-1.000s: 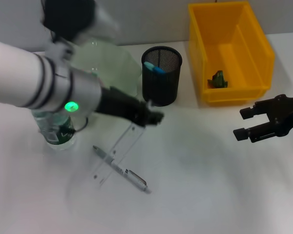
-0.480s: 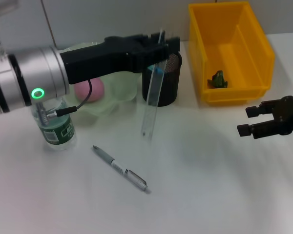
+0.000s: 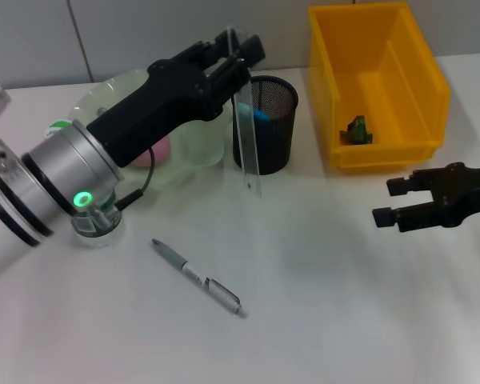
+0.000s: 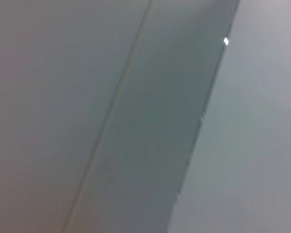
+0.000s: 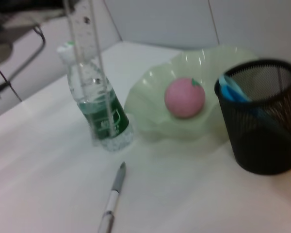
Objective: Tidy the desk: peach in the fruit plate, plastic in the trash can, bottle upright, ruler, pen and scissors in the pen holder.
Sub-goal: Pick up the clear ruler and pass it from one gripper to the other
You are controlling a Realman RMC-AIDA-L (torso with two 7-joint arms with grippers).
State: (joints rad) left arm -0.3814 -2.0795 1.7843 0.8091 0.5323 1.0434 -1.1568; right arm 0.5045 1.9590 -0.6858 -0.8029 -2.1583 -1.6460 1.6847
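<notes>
White tabletop point(image 3: 320, 320), grey wall behind. Left end effector point(image 3: 238, 50) is gripping the clear ruler point(image 3: 246, 136), hanging beside the black mesh pen holder point(image 3: 266, 124). Pen point(image 3: 196, 277) is lying flat. Right end effector point(image 3: 390, 202) is hovering, fingers parted, holding nothing.

On the tabletop point(image 3: 320, 304) there is one clear ruler point(image 3: 246, 136), hanging from the left gripper point(image 3: 238, 50). One pen point(image 3: 197, 277) lies well below that gripper. One black mesh pen holder point(image 3: 265, 124) stands just beside it, with one blue-handled item point(image 3: 254, 112) inside. There is one bottle point(image 5: 98, 104), standing upright, one pale green fruit plate point(image 5: 194, 127), and one pink peach point(image 5: 185, 97) in it. One yellow bin point(image 3: 376, 84) sits beyond the right gripper point(image 3: 394, 202), holding one small green scrap point(image 3: 357, 130). Two grippers show.
</notes>
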